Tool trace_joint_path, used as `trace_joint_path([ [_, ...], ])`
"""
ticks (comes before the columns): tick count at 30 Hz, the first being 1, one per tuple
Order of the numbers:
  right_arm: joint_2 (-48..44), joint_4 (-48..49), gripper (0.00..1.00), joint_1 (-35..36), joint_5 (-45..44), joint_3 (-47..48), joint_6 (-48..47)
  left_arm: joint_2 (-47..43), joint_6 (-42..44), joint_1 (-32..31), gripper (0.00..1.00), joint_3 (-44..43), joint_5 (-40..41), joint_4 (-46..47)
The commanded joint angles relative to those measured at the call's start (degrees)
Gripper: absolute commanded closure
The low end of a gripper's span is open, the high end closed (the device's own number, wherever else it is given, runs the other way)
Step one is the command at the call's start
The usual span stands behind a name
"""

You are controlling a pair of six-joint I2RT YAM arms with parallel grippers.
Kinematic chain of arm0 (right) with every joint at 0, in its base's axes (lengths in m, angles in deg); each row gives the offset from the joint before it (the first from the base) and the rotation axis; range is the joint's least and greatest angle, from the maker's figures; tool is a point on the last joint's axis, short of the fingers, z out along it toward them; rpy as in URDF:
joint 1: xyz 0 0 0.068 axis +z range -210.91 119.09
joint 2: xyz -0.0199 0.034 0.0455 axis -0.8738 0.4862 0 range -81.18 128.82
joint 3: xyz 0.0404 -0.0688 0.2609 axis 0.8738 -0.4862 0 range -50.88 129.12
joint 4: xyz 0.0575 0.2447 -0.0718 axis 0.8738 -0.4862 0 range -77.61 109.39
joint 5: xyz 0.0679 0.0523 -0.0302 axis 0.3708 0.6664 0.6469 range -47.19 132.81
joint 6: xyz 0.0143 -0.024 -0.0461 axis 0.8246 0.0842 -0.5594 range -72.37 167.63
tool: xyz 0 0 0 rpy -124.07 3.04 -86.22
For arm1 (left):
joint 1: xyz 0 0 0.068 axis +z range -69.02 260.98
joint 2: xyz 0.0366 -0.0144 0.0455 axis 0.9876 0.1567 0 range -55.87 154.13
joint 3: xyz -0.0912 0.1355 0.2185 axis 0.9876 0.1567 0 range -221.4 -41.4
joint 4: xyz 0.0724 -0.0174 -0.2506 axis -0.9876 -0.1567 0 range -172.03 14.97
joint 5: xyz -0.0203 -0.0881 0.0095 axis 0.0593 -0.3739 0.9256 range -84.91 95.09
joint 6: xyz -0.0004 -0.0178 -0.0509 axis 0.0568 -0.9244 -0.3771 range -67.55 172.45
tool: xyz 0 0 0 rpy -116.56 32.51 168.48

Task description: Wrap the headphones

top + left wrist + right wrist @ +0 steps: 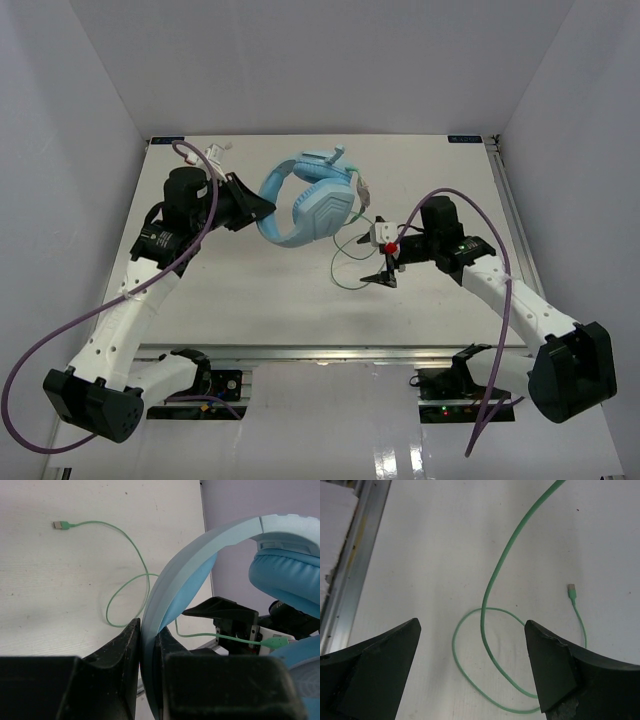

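One headphones [320, 210], one green cable [488, 587] — two grippers [268, 208] [388, 265].

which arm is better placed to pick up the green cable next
Right. The right gripper hangs with jaws open directly over the loop of the green cable lying on the table. The left gripper is clamped on the headband of the headphones, holding them up, so it is not free.

table [250, 300]: white, matte | walls [300, 60]: pale grey, three sides | rail [330, 352]: metal, near edge
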Motion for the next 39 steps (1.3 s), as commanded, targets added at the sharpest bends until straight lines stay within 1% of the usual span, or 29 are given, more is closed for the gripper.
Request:
trace_joint_path([
  [1,3.47,9.26,0.06,2.98,-8.92,-1.00,-5.41,-1.87,-4.02,0.22,1.00,-4.59,-4.84,2.17],
  [2,4.05,10.08,0.05,3.18,-9.26,-1.68,-5.93,-2.09,-4.40,0.22,1.00,-4.94,-4.97,2.10],
  [4,6.35,10.24,0.05,3.18,-7.94,-2.35,-9.40,-2.68,-5.14,0.22,1.00,-5.39,-5.19,1.95],
  [6,7.21,9.02,0.14,3.27,-6.55,-3.05,-11.62,-2.96,-5.84,0.22,1.00,-5.82,-5.35,2.03],
  [8,8.88,6.55,0.33,3.44,-4.68,-3.82,-14.16,-3.38,-7.00,0.22,1.00,-6.49,-5.19,2.11],
  [9,9.07,5.82,0.40,3.45,-4.56,-4.23,-14.84,-3.56,-7.20,0.22,1.00,-6.87,-4.55,2.12],
  [11,8.24,4.61,0.57,3.45,-4.42,-5.56,-15.49,-3.99,-7.62,0.22,1.00,-7.82,-2.07,2.04],
  [12,7.15,4.54,0.62,3.45,-4.60,-6.59,-15.61,-4.29,-7.74,0.22,1.00,-8.31,-1.27,1.86],
  [15,1.55,4.49,0.72,3.45,-4.92,-9.02,-14.30,-4.58,-8.16,0.22,1.00,-9.29,5.07,1.12],
  [19,-4.69,3.60,0.88,3.45,-6.57,-10.05,-9.66,-4.57,-10.33,0.22,1.00,-8.87,12.37,1.06],
  [21,-7.61,1.45,0.92,3.45,-7.03,-8.90,-8.49,-4.56,-11.69,0.22,1.00,-7.71,16.39,2.29],
  [25,-9.90,-3.22,0.92,3.45,-9.04,-4.01,-3.41,-2.56,-14.70,0.30,1.00,-6.58,23.30,4.58],
  [28,-9.30,-5.89,0.92,3.69,-14.10,1.20,-1.75,2.02,-12.09,0.22,1.00,-9.02,29.64,5.39],
  [30,-7.02,-9.56,0.92,4.81,-24.70,8.49,-2.91,11.21,-6.66,0.22,1.00,-12.44,33.42,5.13],
  [31,-6.00,-9.96,0.92,5.36,-25.85,11.46,-4.17,12.20,-6.09,0.22,1.00,-14.00,33.81,5.03],
  [34,-2.82,-13.94,0.92,6.15,-37.42,21.20,-10.68,23.06,3.98,-0.96,1.00,-20.48,32.41,4.95],
  [36,-1.87,-13.94,0.92,6.08,-42.14,24.19,-13.82,28.09,10.50,-3.12,1.00,-23.86,32.43,3.47],
  [38,-1.34,-13.01,0.92,6.09,-46.67,26.80,-17.06,32.91,17.21,-6.50,1.00,-26.84,34.20,0.47],
  [39,-1.40,-12.29,0.92,6.16,-47.29,28.05,-18.44,34.37,20.57,-8.41,1.00,-26.42,35.44,-0.07],
])
